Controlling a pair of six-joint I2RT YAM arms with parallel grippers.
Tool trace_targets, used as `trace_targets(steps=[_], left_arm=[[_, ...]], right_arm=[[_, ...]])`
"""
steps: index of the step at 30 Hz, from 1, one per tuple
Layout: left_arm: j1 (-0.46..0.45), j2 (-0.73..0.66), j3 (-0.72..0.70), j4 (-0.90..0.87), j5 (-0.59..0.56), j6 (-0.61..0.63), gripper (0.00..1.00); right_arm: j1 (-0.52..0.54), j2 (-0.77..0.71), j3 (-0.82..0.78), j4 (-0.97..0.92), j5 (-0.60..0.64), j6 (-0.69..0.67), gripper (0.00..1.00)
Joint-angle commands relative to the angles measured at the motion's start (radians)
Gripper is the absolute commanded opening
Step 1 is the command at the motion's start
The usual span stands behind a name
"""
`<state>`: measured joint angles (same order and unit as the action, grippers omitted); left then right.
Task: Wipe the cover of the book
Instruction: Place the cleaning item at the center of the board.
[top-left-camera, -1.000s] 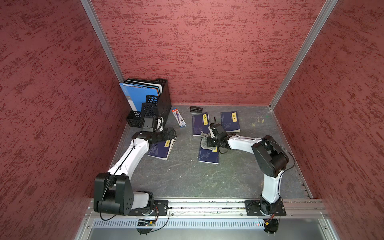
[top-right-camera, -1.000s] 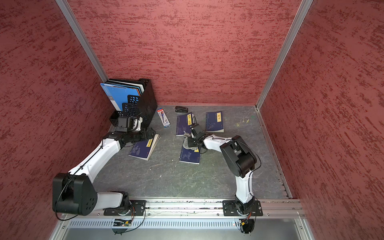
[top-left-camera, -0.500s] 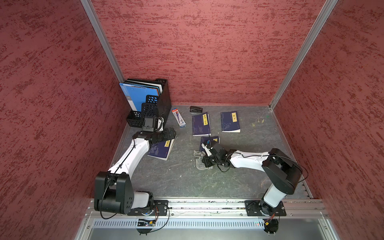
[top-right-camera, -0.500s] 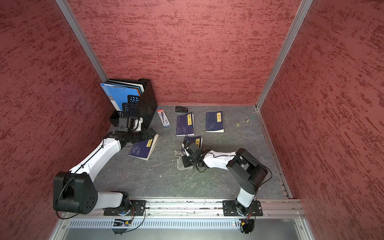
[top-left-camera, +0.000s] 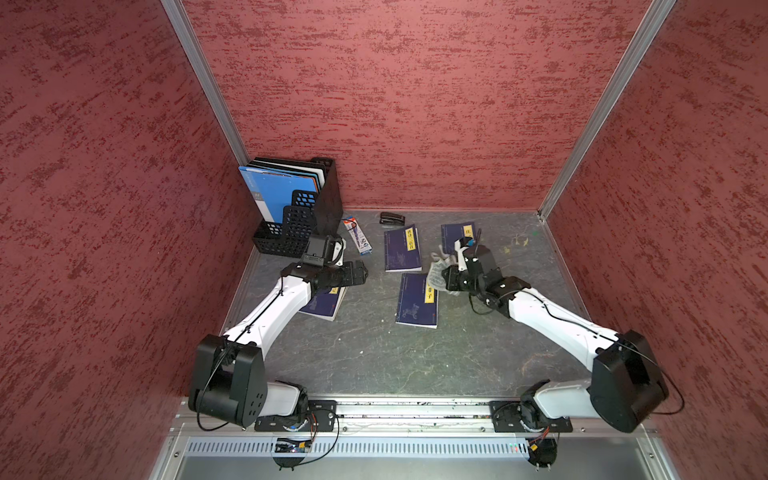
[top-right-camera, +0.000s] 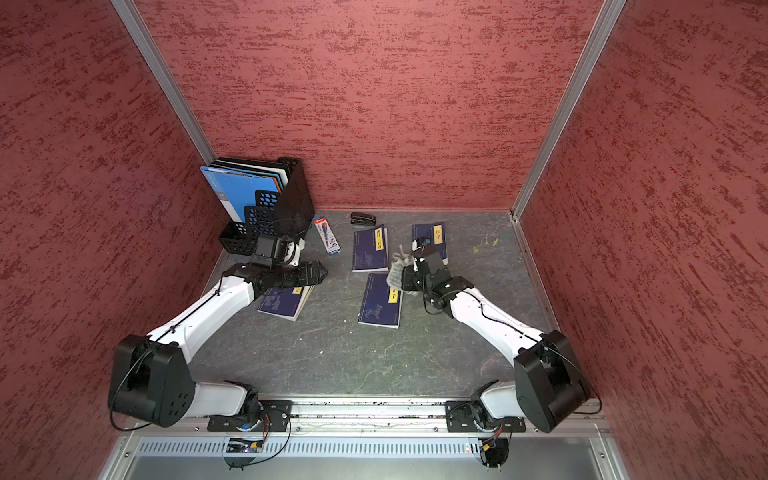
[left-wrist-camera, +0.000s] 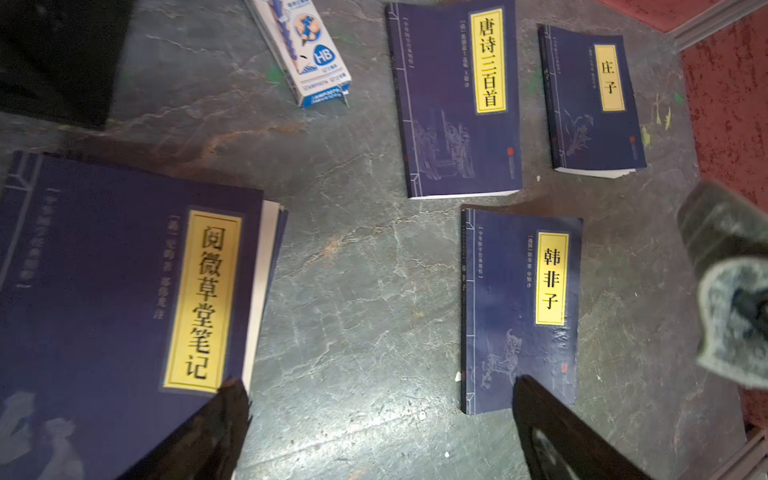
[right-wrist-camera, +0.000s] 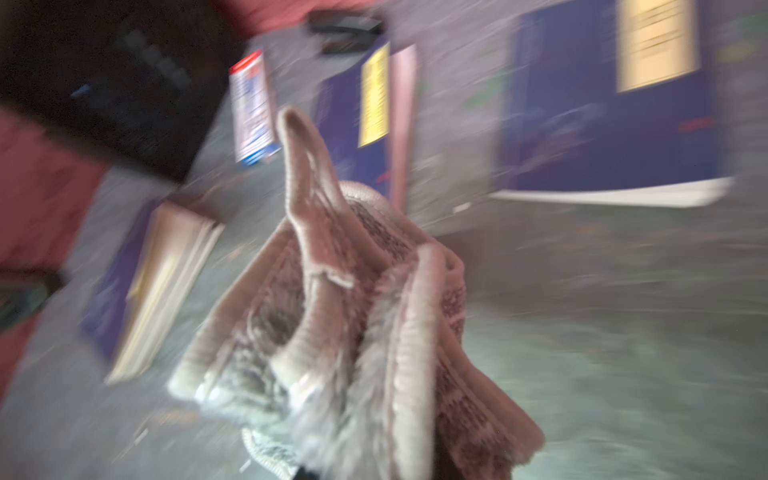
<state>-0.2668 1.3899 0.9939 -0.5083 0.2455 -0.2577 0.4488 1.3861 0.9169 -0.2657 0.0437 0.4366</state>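
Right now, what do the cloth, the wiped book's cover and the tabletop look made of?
Cloth: soft fabric, likely microfibre or terry; fuzzy pile, stitched hem, limp folds.
Book cover: paper or card, probably laminated; dark blue, with glare and slight wrinkling near one corner.
Tabletop: grey-green, stone-look surface with veining; real stone or printed laminate, cannot tell.

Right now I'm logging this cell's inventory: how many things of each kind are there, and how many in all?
Dark blue books: 4
Pencil box: 1
Black stapler: 1
Black file rack: 1
Grey cloth: 1
Total: 8, leaving out the folders in the rack, which are packed too tightly to count.
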Motion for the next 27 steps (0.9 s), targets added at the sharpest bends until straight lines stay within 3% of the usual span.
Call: trace_targets(steps=[1,6,13,15,19,27], left_arm=[[-0.061,0.032,0.017,0.029,-0.016,-0.012,1.0],[-0.142,0.082,0.009,0.062,-0.016,-0.042,1.0],[-0.197,0.166,0.005,0.106,-0.003,-0.06,1.0],[-0.2,0.177,0.005,0.12,0.007,-0.066,0.99],[-0.209,0.214,0.024,0.128,0.026,-0.069,0.99],[-0.222,0.293,0.061,0.184,0.068,-0.092,0.97]], right_arm=[[-0.06,0.03,-0.034,-0.094,0.131,-0.017,0.2],[-0.085,0.112,-0.062,-0.105,0.227,0.005,0.27],[-0.081,0.091,-0.072,-0.095,0.199,0.013,0.62],[-0.073,0.073,-0.047,-0.131,0.218,0.0,0.67],[-0.043,-0.013,0.006,-0.18,0.209,-0.014,0.69],[0.023,-0.014,-0.049,0.005,-0.056,0.036,0.62]])
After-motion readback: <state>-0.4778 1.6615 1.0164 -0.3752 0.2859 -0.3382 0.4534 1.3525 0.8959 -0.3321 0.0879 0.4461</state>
